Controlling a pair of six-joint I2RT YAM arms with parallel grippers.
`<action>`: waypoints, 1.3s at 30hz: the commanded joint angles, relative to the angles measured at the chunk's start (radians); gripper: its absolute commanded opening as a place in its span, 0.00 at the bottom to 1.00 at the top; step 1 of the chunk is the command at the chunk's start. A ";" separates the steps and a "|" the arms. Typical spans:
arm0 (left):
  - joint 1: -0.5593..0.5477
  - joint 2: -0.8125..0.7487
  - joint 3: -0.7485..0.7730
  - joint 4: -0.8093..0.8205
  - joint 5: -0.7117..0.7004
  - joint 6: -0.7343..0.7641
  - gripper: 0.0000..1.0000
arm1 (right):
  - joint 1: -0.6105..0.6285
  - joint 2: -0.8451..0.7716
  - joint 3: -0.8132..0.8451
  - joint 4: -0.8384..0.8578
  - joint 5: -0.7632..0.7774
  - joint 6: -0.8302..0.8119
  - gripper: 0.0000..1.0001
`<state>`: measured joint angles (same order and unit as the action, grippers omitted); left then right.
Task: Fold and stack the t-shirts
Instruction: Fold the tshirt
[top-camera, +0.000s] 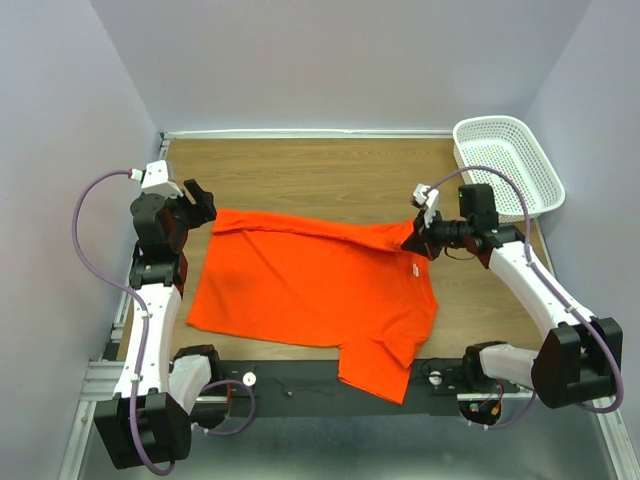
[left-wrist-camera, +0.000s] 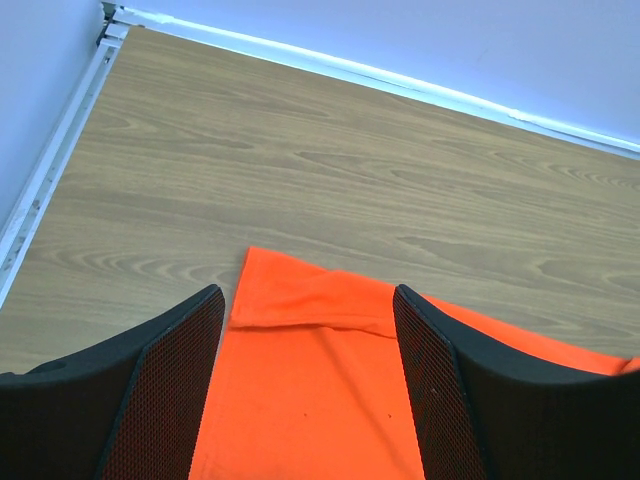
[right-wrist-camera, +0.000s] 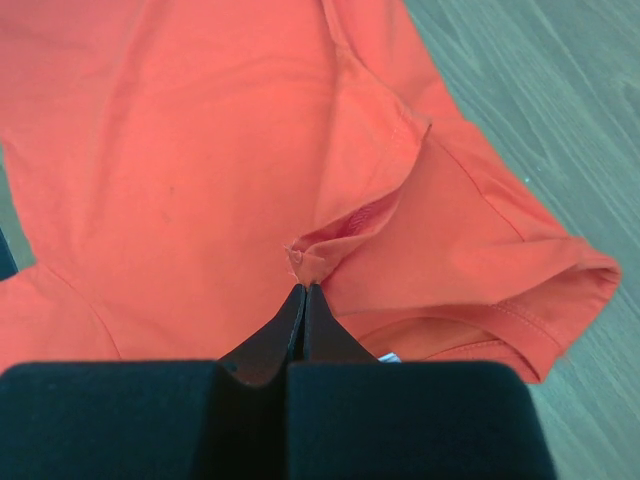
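Bright orange-red short-sleeved cloth t-shirt (top-camera: 310, 290) lies spread across the middle of the wood-grain tabletop (top-camera: 330, 180), mostly flat, with a narrow band along its far edge turned over onto itself. One part of the garment reaches the near edge of the tabletop and laps onto the black rail (top-camera: 300, 375) there.

At the far right corner of the cloth, the right tool (top-camera: 412, 240) has its two black fingers pressed together, and the right wrist view shows a small pucker of orange fabric (right-wrist-camera: 310, 255) caught at their tips (right-wrist-camera: 303, 290). From the overhead camera, that corner is drawn up toward the tool, and the cloth slopes down from it to the tabletop. A small white label (top-camera: 412, 268) shows on the shirt just below the pinch.

The left tool (top-camera: 197, 205) sits at the far left corner of the t-shirt with its fingers well apart. In the left wrist view the folded corner of the cloth (left-wrist-camera: 300, 300) shows between the two mesh-faced pads (left-wrist-camera: 165, 390); whether they touch the fabric cannot be told.

A white perforated plastic basket (top-camera: 505, 165) stands in the far right corner of the tabletop, apart from the shirt.
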<state>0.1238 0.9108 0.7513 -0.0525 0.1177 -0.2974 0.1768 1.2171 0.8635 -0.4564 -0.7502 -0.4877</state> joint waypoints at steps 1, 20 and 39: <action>-0.006 -0.009 -0.010 0.026 0.045 -0.006 0.76 | 0.012 -0.018 -0.023 -0.065 -0.046 -0.072 0.01; -0.006 -0.013 -0.012 0.029 0.059 -0.006 0.76 | 0.116 -0.014 -0.034 -0.088 -0.029 -0.111 0.01; -0.007 -0.013 -0.013 0.029 0.059 -0.008 0.76 | 0.288 -0.011 -0.035 -0.235 0.098 -0.262 0.51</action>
<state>0.1223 0.9108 0.7509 -0.0456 0.1520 -0.3000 0.4347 1.2167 0.8261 -0.6033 -0.7361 -0.6827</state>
